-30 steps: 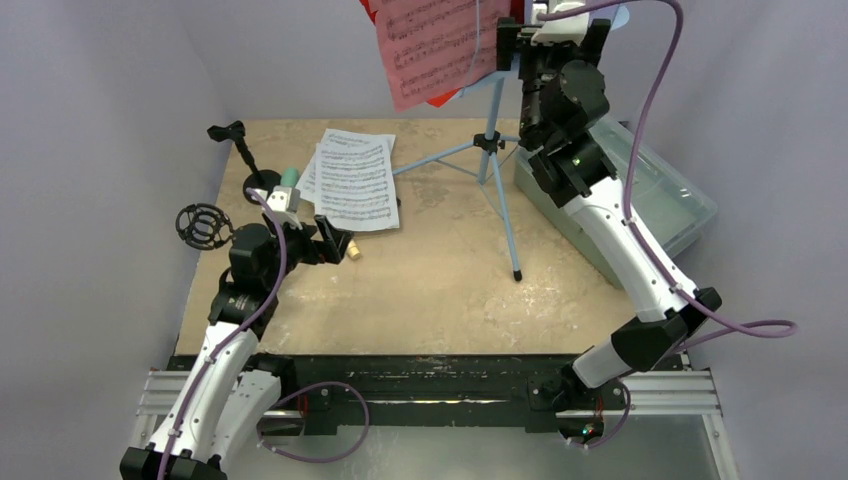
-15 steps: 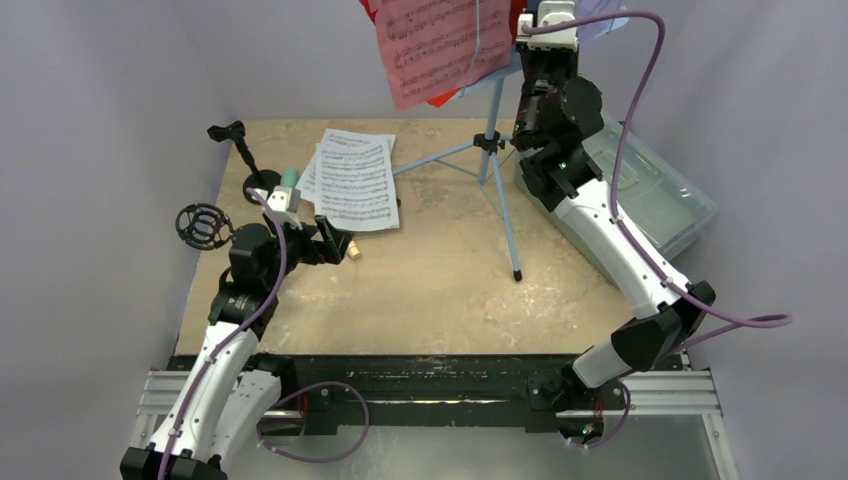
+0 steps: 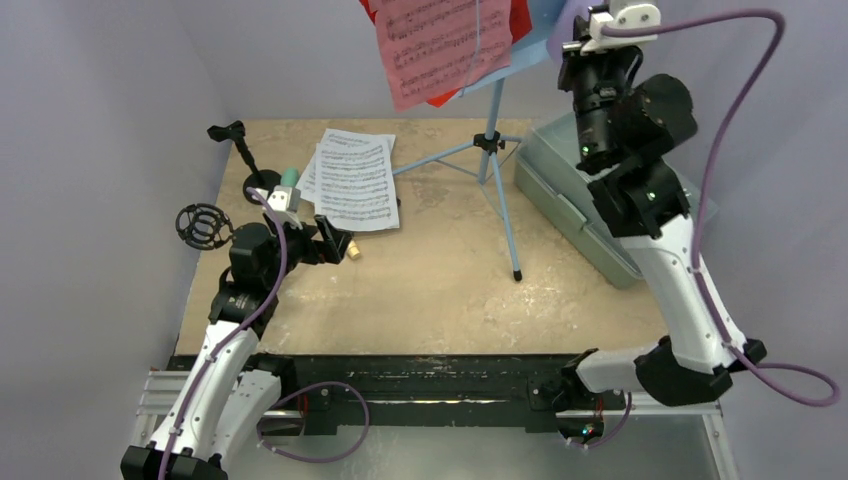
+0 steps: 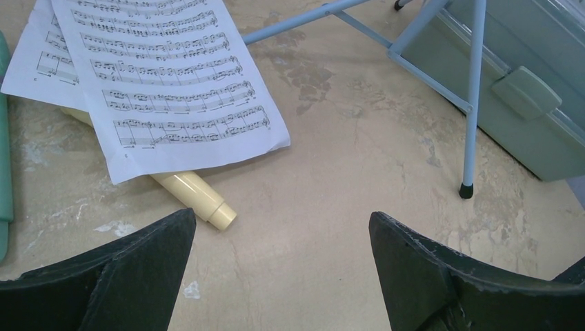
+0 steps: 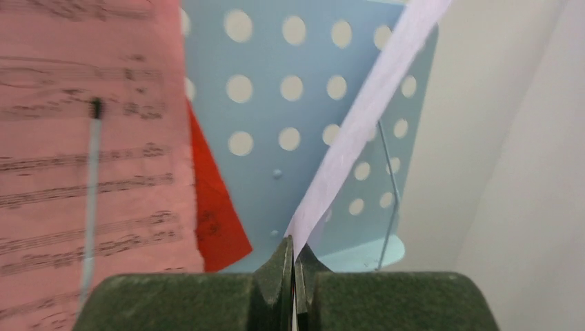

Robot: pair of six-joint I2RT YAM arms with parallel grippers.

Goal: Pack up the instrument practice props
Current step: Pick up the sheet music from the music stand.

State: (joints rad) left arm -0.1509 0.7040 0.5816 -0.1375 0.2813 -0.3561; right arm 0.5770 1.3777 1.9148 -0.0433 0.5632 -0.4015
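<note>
My right gripper is pinched shut on the lower edge of the lilac sheet, which slants across the right side of the rack. The pink sheet and red sheet cover the rack's left side. My left gripper gapes wide over open table, left of the rack's leg. The beige mic lies near one finger, poking out from under the edge of the white sheets.

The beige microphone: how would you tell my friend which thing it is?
Look at the left half of the table, where white sheets lie flat. A short tube, the beige microphone, pokes out from under their near edge. It is cream, not teal like the teal microphone on the sheets' left side.
</note>
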